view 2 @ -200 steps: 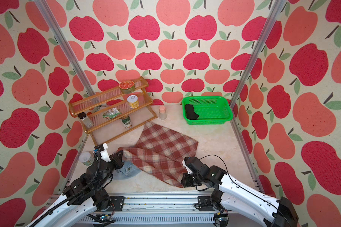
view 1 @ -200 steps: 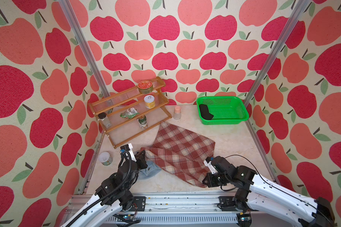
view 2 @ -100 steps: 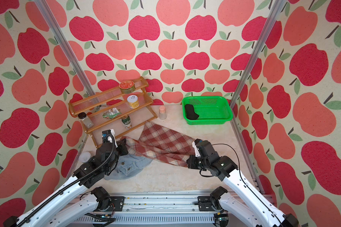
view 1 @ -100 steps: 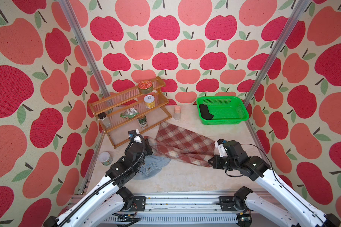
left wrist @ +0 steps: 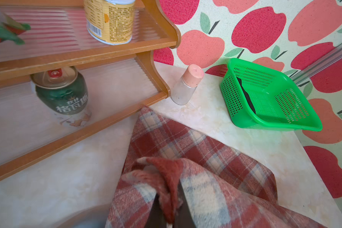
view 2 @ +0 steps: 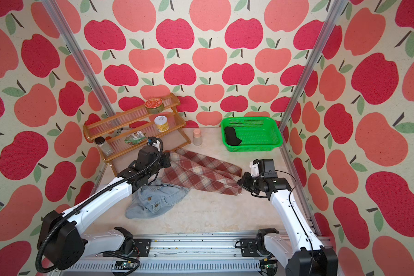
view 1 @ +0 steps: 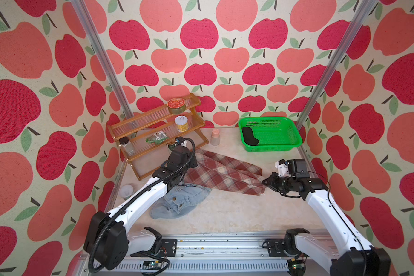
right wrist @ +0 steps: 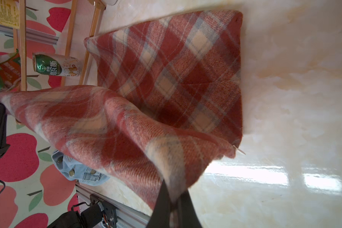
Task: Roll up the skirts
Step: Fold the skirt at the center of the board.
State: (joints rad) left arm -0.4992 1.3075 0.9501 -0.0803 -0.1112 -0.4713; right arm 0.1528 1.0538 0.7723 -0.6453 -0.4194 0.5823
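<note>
The red-brown and cream plaid skirt [view 1: 225,174] [view 2: 201,174] lies mid-table, folded over itself. My left gripper [view 1: 193,164] [left wrist: 169,194] is shut on its left corner near the rack. My right gripper [view 1: 264,182] [right wrist: 175,195] is shut on its right corner, and the held edge [right wrist: 111,134] sags above the flat lower layer [right wrist: 176,65]. The light blue denim skirt [view 1: 179,202] [view 2: 155,200] lies crumpled under my left arm. The black skirt [view 1: 249,136] [left wrist: 247,98] lies in the green basket [view 1: 273,149].
A wooden rack [view 1: 153,133] with cans and a packet stands at the back left, close to my left gripper. A small bottle with a pink cap [view 1: 215,137] stands between rack and basket. A white jar [view 1: 127,191] sits by the left wall.
Both grippers carried the plaid skirt's near edge up and toward the back, folding it over itself. That uncovered the denim skirt. Both stayed shut.
</note>
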